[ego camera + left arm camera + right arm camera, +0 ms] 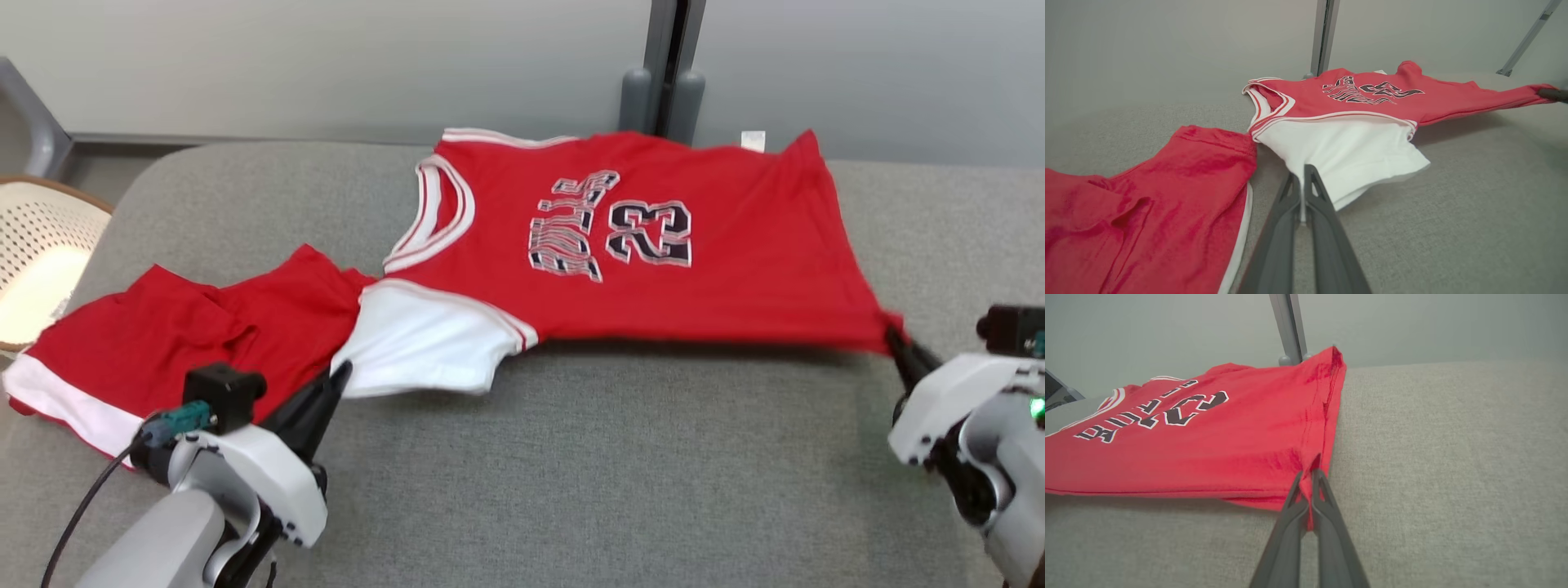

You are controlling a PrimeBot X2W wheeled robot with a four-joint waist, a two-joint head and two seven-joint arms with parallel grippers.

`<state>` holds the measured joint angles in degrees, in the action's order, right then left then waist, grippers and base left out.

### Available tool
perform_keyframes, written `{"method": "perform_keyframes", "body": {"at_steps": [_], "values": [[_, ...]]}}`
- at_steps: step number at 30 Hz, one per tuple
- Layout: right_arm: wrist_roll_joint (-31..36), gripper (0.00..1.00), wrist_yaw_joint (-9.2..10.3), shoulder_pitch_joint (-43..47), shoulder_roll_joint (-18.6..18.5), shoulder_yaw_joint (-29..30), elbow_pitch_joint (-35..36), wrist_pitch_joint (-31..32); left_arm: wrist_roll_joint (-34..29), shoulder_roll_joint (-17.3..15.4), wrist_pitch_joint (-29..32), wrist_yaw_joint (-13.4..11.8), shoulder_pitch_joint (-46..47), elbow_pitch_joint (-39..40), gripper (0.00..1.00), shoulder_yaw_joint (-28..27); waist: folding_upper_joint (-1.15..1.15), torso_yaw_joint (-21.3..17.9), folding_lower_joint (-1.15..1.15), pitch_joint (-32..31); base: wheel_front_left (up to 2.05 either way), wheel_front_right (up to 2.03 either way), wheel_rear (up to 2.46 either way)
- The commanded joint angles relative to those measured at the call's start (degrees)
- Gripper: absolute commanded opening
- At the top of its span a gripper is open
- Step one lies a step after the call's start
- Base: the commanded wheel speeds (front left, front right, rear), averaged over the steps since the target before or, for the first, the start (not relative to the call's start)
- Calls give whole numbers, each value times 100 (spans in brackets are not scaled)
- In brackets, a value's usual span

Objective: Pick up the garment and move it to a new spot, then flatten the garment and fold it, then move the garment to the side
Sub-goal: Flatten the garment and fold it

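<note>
- Red jersey (653, 269) lay spread on the grey pad (571, 490), stretched between the two claws. Its far edge rested on the pad and its near edge was slightly raised, with a shadow under it.
- Left claw (339, 377) was clamped on the near edge of the white sleeve (424, 343). In the left wrist view a sliver of white cloth showed between its fingers.
- Right claw (894, 335) was clamped on the near hem corner, with red cloth pinched at its tips.
- From the left claw the jersey ran ahead and off to the right. From the right claw it ran ahead and off to the left.
- The jersey's long axis, collar to hem, lay roughly along the line joining the two claws. The collar end was nearer the left claw and the hem was at the right one, so each arm had its own end.
- Red shorts (163, 343) lay just left of the left claw and met the jersey at the shoulder. Whether they overlapped could not be told.
- The step in hand looked like flattening.
- The next move would probably turn on drawing the claws back across that axis while lowering the near edge.
- The thin hold on the sleeve seemed the likelier one to slip.
</note>
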<state>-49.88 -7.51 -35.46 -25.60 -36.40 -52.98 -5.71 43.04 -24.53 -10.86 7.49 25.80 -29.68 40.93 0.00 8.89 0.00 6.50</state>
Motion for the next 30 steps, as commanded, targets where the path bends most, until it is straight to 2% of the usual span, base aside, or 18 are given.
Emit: {"method": "perform_keyframes", "body": {"at_steps": [1, 5, 10, 15, 26, 30], "values": [[-223, 0, 4, 199, -56, -71, 61, 243, 108, -131, 75, -3, -125, 105, 0, 65, 0, 34, 0, -199, 0, 0, 0], [-677, 0, 4, 562, -353, -333, 353, 850, 480, -413, 379, -3, -482, 499, 0, 271, 0, 31, 0, -421, 0, 0, 0], [-1092, 0, 6, 958, -777, -617, 654, 1404, 636, -889, 697, -19, -893, 1017, 0, 473, 0, 1, 0, -680, 0, 0, 0], [-1473, 0, 7, 1296, -1119, -742, 1086, 1826, 785, -1143, 1060, -117, -1202, 1552, 0, 578, 0, -55, 0, -805, 0, 0, 0], [-2195, 0, 7, 1974, -1790, -869, 1943, 3180, 1187, -2002, 2162, -201, -1848, 2883, 0, 892, 0, -219, 0, -866, 0, 0, 0], [-2310, 0, 7, 2057, -1933, -807, 2207, 3487, 1247, -2179, 2338, -316, -1927, 3260, 0, 883, 0, -253, 0, -833, 0, 0, 0]]}}
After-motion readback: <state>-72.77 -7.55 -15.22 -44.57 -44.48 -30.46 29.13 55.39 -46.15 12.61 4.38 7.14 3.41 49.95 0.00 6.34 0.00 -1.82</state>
